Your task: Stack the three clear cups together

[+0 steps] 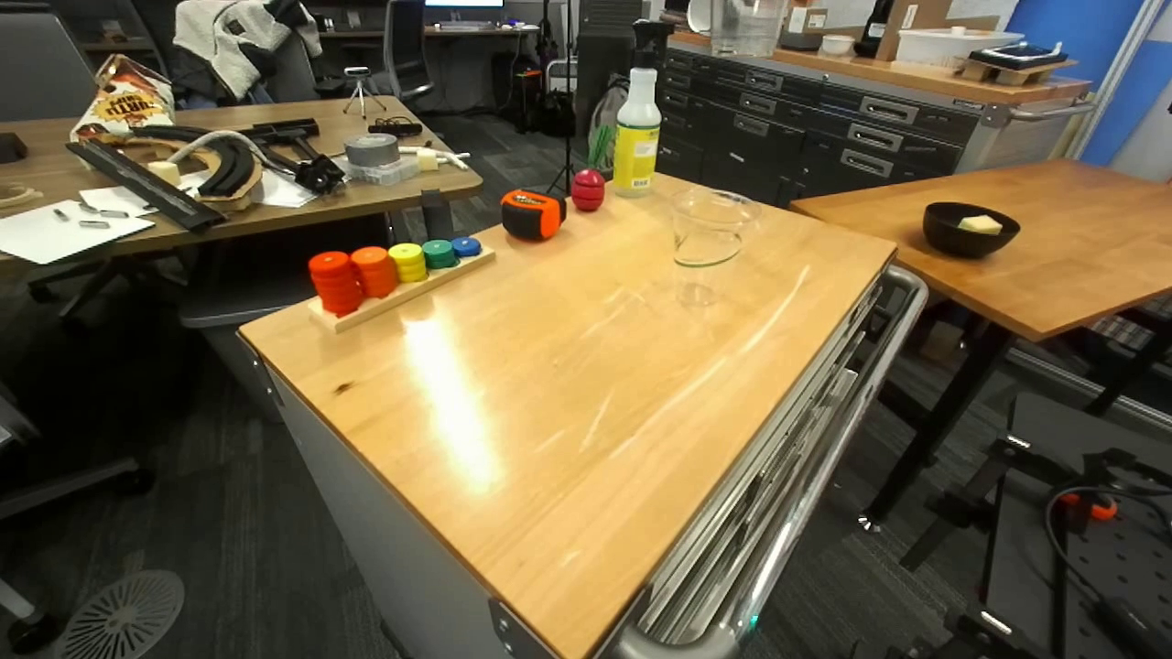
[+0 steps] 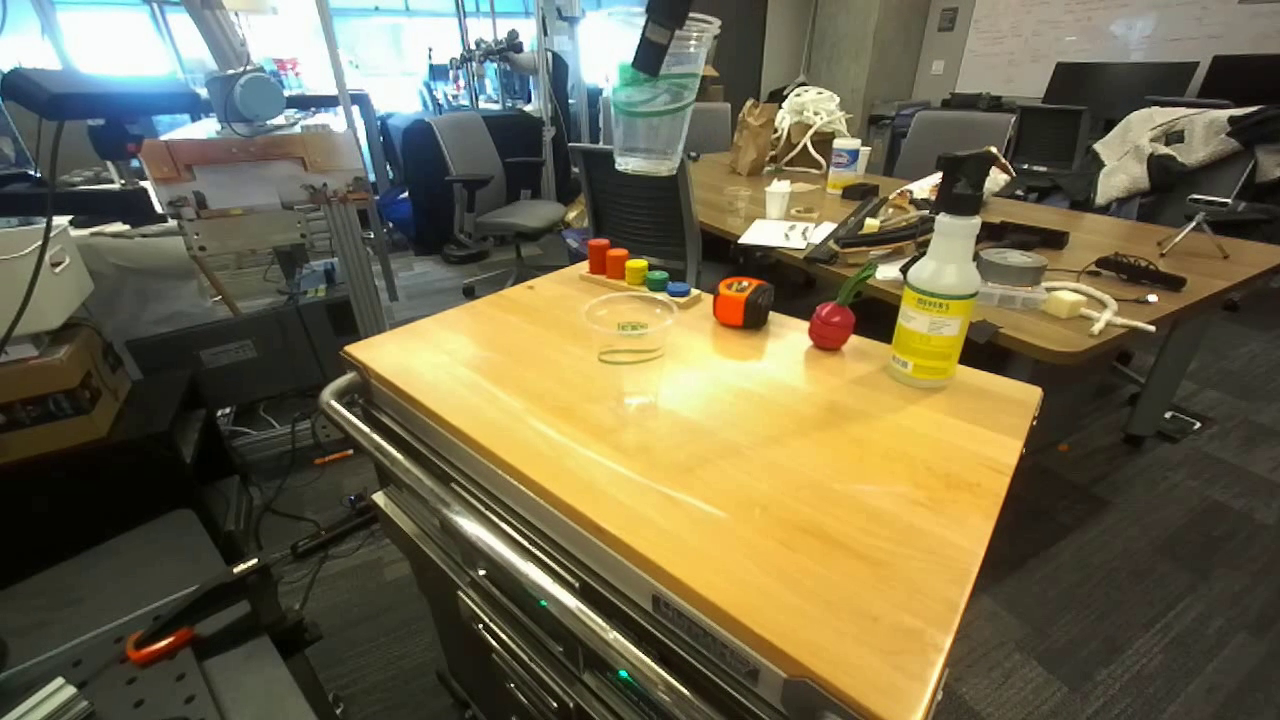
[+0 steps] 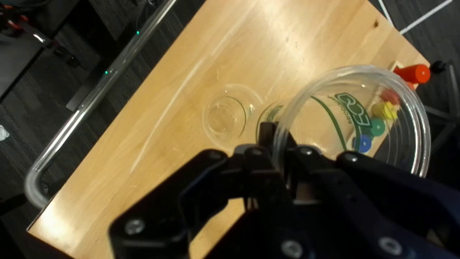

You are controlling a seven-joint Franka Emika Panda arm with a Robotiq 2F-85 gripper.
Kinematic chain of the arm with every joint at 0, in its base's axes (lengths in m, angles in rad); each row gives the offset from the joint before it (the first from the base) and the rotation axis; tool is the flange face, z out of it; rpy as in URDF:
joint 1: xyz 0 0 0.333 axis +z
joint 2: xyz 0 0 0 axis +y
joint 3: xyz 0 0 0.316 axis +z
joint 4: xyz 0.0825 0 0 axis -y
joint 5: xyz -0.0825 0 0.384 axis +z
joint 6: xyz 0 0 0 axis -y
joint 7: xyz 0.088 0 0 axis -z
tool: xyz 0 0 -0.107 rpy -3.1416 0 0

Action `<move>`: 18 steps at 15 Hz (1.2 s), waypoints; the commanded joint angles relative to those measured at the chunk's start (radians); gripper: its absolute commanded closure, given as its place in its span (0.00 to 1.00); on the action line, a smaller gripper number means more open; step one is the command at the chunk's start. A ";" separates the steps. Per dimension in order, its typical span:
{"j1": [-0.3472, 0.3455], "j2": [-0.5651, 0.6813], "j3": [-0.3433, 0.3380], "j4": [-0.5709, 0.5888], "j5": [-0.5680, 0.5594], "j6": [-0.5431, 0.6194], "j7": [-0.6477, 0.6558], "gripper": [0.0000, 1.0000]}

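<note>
One clear cup [image 1: 707, 240] stands upright on the wooden cart top; it shows in both exterior views [image 2: 628, 345] and in the wrist view [image 3: 226, 117]. My gripper [image 3: 278, 140] is shut on the wall of the held clear cups [image 3: 354, 108], near the rim. Doubled rims and green bands suggest two nested cups. In an exterior view the held cups [image 2: 655, 110] hang mouth up, slightly tilted, high above the cart, with a dark finger [image 2: 660, 38] at the rim. Only their lower part [image 1: 746, 29] shows at the top edge of an exterior view.
Along one edge of the cart top [image 1: 568, 439] are a coloured disc stacker [image 1: 394, 282], an orange and black tape measure [image 1: 533, 216], a red toy vegetable [image 1: 588, 189] and a yellow-labelled spray bottle [image 1: 637, 137]. A metal handle rail [image 2: 500, 550] runs along the opposite side.
</note>
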 commanded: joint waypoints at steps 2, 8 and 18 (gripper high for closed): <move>0.008 -0.032 0.002 -0.128 0.001 0.018 -0.110 0.99; 0.005 0.003 -0.003 -0.219 -0.009 0.172 -0.188 0.99; 0.007 0.052 0.007 -0.259 0.033 0.297 -0.275 0.99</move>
